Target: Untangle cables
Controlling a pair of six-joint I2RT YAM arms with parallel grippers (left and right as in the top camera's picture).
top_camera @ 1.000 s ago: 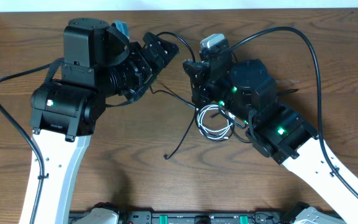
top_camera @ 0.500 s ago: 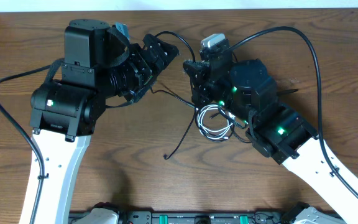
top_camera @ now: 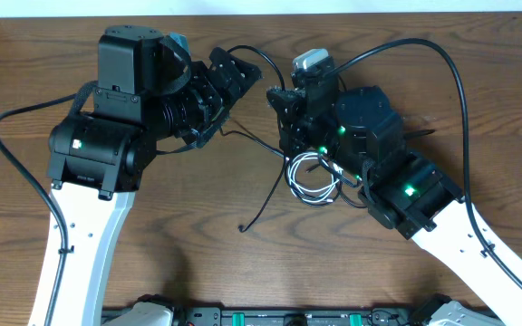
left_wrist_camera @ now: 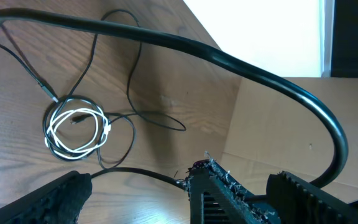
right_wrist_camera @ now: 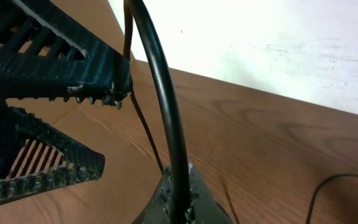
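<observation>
Cables (top_camera: 311,177) between both arms.

Bare table (top_camera: 198,235) lies open at the front. The cables (top_camera: 312,177) sit crowded under the right arm (top_camera: 397,181), blocking approach from above.
</observation>
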